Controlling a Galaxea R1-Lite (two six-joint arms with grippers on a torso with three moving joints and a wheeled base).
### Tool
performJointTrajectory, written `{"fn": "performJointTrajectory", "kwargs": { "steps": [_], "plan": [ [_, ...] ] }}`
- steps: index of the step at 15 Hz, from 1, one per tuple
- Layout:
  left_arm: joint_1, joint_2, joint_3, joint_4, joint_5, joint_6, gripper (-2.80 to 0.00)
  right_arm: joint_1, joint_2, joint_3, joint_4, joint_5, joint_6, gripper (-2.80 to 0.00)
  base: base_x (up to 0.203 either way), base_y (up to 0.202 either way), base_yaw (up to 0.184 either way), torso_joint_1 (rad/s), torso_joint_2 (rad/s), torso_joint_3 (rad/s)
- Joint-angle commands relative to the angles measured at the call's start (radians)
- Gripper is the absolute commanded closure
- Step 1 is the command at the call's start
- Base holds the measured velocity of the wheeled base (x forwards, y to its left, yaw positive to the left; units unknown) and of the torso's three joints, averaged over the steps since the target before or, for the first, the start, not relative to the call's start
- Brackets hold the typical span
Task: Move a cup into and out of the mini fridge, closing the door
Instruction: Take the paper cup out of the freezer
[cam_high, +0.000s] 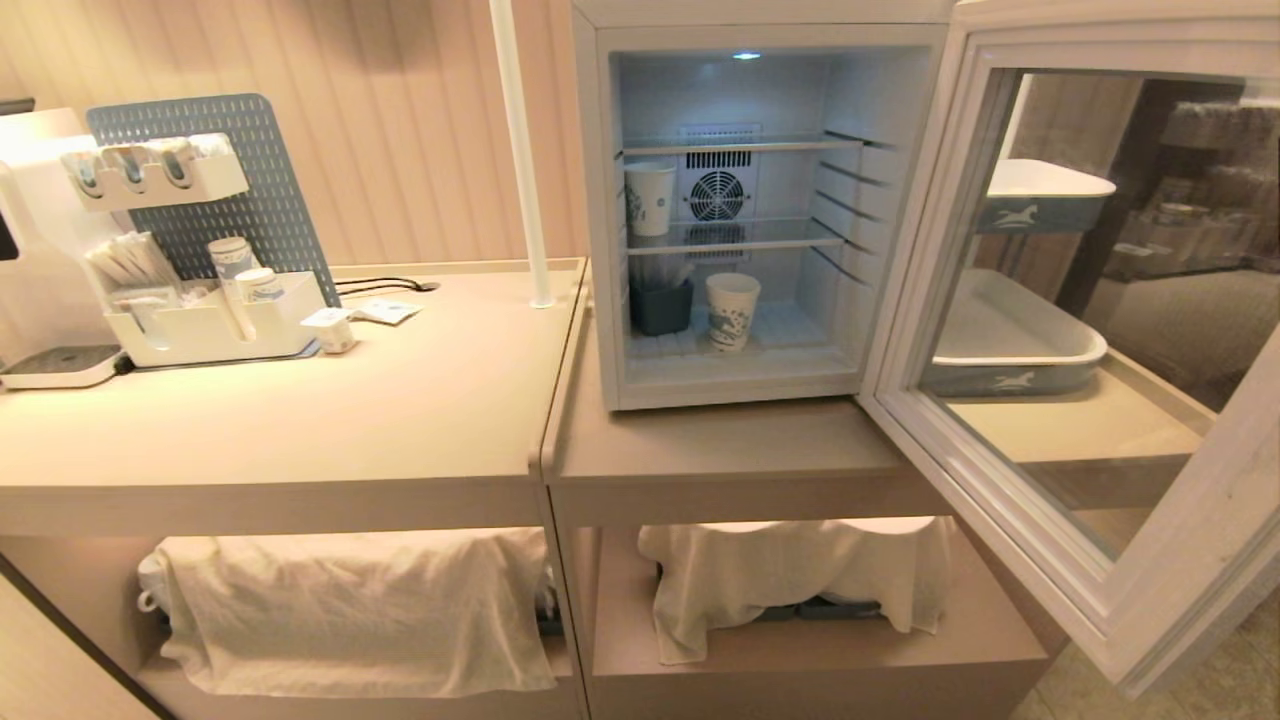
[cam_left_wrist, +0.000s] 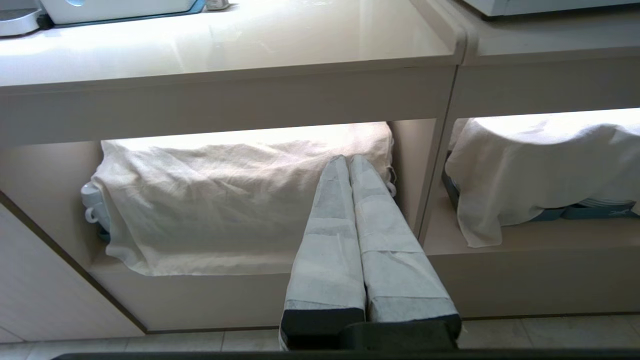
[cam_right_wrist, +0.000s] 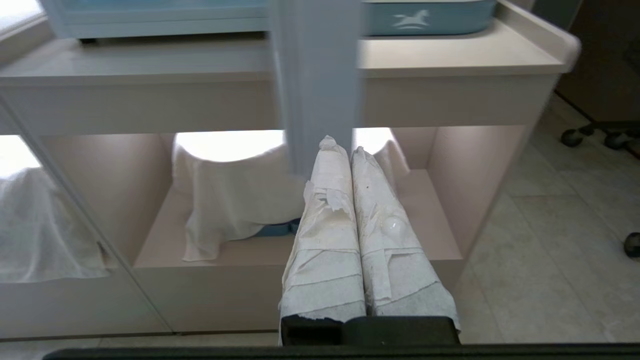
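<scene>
The mini fridge (cam_high: 760, 210) stands with its door (cam_high: 1090, 360) swung wide, the cup (cam_high: 732, 311) on its floor, while left gripper (cam_left_wrist: 348, 161) and right gripper (cam_right_wrist: 342, 146) hang low, fingers pressed together, empty.

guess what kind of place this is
Likely a cafe or hotel drinks station: paper cups in an open mini fridge, a condiment organiser on the counter, cloth-covered crockery below.
</scene>
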Motion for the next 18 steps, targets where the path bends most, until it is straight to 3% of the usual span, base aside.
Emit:
{"fn": "performJointTrajectory", "kwargs": {
  "steps": [1, 15, 18],
  "plan": [
    [0.000, 0.002, 0.002, 0.000, -0.001, 0.000, 0.00, -0.002, 0.002, 0.018, 0.000, 0.000, -0.001, 0.00, 0.000, 0.183, -0.002, 0.004, 0.00, 0.002],
    [0.000, 0.002, 0.002, 0.003, 0.004, -0.006, 0.00, -0.001, 0.002, 0.018, 0.000, 0.000, -0.001, 0.00, 0.000, 0.191, 0.000, 0.002, 0.00, 0.003],
    [0.000, 0.000, 0.002, 0.003, 0.004, -0.004, 0.00, -0.001, 0.002, 0.018, 0.000, 0.000, -0.001, 0.00, 0.000, 0.087, 0.000, 0.000, 0.00, 0.001]
  ]
}}
